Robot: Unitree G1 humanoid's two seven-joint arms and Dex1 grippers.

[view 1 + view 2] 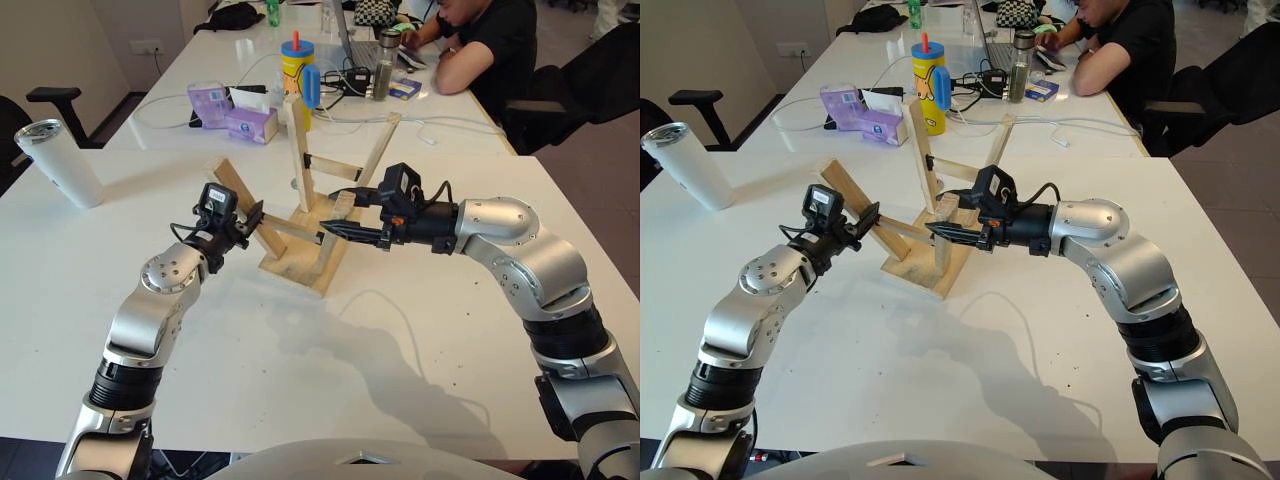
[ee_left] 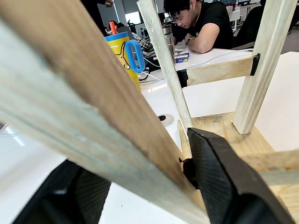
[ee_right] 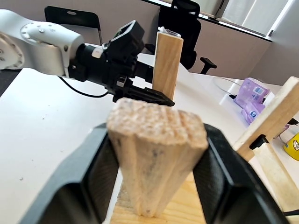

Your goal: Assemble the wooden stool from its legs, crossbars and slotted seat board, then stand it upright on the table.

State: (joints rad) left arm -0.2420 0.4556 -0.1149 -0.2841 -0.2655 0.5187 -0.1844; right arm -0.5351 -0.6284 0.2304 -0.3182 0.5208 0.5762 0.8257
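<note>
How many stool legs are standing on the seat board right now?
4. Left leg leans in the left gripper; front leg sits in the right gripper; tall back leg and right back leg share a crossbar. None seem hidden.

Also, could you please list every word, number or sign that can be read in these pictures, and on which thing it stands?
No text here can be read.
Purple tissue packs: the print is too small to read.
Yellow cup: it has a printed design, but no letters are legible.
Small blue box by the laptop: the print is blurred.
</note>
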